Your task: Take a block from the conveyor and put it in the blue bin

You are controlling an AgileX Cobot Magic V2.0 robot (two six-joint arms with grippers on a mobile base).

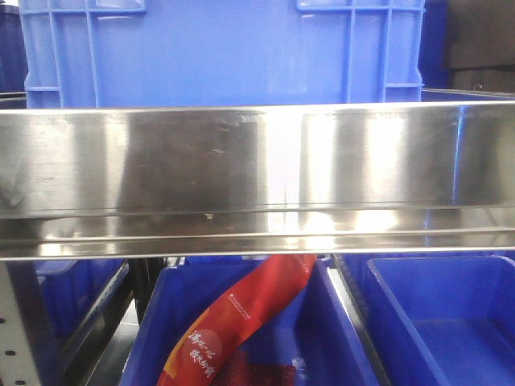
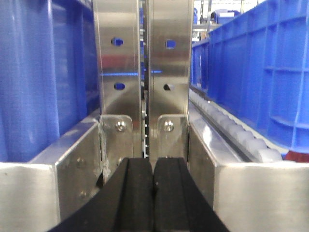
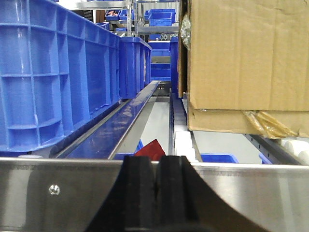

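Black rubber pads of the left pincer (image 2: 153, 203) fill the bottom of the left wrist view; they are pressed together with only a thin seam between them, and they hold nothing. Just behind them stand two upright steel posts (image 2: 144, 72) with round holes, bolted to a low steel frame, with blue crates (image 2: 38, 77) on both sides and a row of white rollers (image 2: 231, 128) running away at the right. The right pincer (image 3: 157, 193) is also closed, its two black pads touching, with nothing between them, in front of a horizontal steel bar (image 3: 58, 188). Beyond this bar a long steel rail (image 3: 120, 121) goes far back beside a line of tall blue crates, and a cardboard box (image 3: 246, 53) sits on rollers at the right. From the front view, a wide shiny steel beam (image 1: 257, 173) crosses the whole picture, a big blue crate (image 1: 225, 48) stands behind it, and below it a blue bin (image 1: 322, 338) holds a red packet (image 1: 241, 322) with white writing. Another blue bin (image 1: 451, 322) is just beside it at the right. I cannot see any conveyor belt or block in these views.
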